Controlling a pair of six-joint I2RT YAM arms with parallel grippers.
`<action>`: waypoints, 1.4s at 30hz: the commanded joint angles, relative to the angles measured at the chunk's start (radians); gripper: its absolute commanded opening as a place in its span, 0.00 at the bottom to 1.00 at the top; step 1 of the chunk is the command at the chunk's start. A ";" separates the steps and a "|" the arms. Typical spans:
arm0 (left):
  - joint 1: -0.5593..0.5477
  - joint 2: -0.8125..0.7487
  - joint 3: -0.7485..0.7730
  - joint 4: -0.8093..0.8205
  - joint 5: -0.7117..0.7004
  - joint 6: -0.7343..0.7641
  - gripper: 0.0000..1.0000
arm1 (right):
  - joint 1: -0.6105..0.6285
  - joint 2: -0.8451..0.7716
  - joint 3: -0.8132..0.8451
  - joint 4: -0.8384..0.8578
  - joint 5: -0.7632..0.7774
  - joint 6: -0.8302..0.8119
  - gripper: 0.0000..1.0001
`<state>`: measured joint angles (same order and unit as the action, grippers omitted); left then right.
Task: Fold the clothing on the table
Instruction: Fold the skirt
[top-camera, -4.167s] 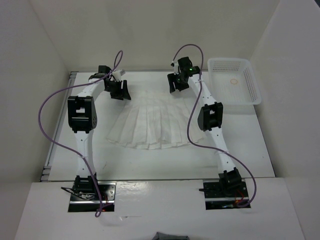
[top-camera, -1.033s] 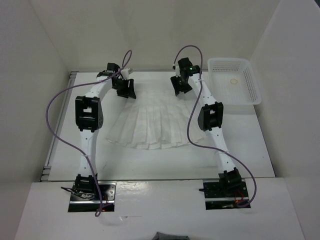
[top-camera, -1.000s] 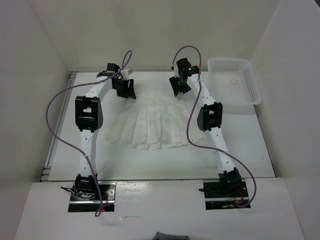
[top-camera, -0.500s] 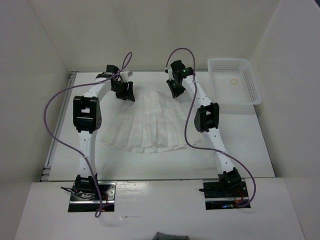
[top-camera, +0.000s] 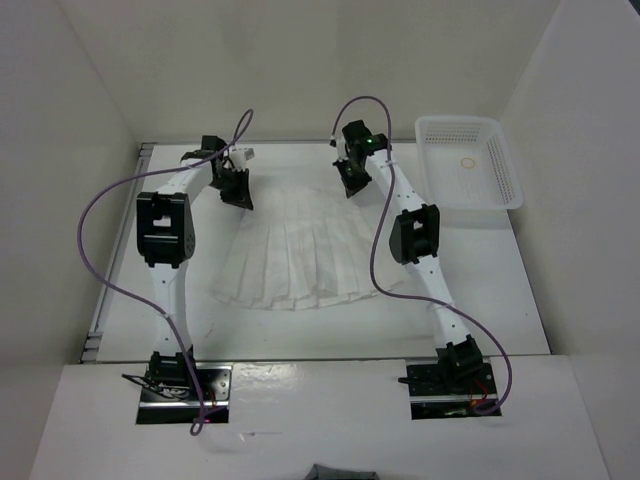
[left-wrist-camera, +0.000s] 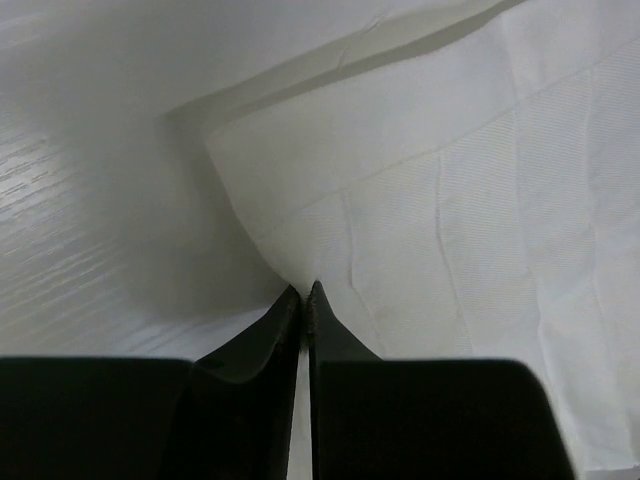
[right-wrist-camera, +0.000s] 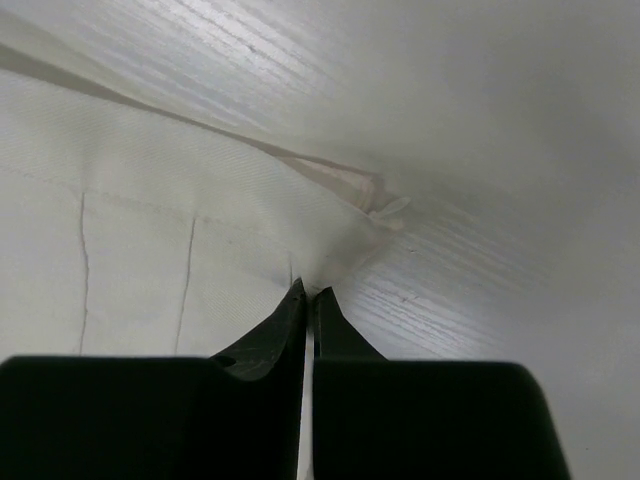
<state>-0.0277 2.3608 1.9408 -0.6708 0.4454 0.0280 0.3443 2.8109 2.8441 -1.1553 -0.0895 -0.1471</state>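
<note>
The clothing is a white pleated, fan-shaped garment spread on the table, narrow end at the far side. My left gripper is shut on the far left corner of the clothing, the fabric pinched between its black fingertips. At the far right corner, my right gripper is likewise shut on the clothing, near a small folded tab of cloth. Both corners look slightly lifted off the table, with shadow beneath their edges.
A white plastic lattice basket stands at the far right of the table with a small ring inside it. White walls close in the left, far and right sides. Purple cables loop from both arms.
Both grippers have closed on the far corners of the clothing. The clothing has shifted a little toward the near edge, and both wrists moved with it.
</note>
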 joint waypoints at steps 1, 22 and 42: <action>0.032 -0.054 -0.016 -0.030 -0.004 0.029 0.09 | -0.002 -0.085 -0.028 -0.069 -0.023 -0.002 0.00; 0.052 -0.457 -0.241 -0.182 0.073 0.205 0.03 | 0.016 -0.499 -0.297 -0.121 -0.095 -0.040 0.00; 0.052 -0.874 -0.529 -0.570 -0.020 0.659 0.27 | 0.191 -1.235 -1.367 0.113 -0.017 -0.207 0.00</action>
<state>0.0174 1.5654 1.4418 -1.1442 0.4362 0.5613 0.4889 1.6703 1.5299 -1.1172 -0.1516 -0.3180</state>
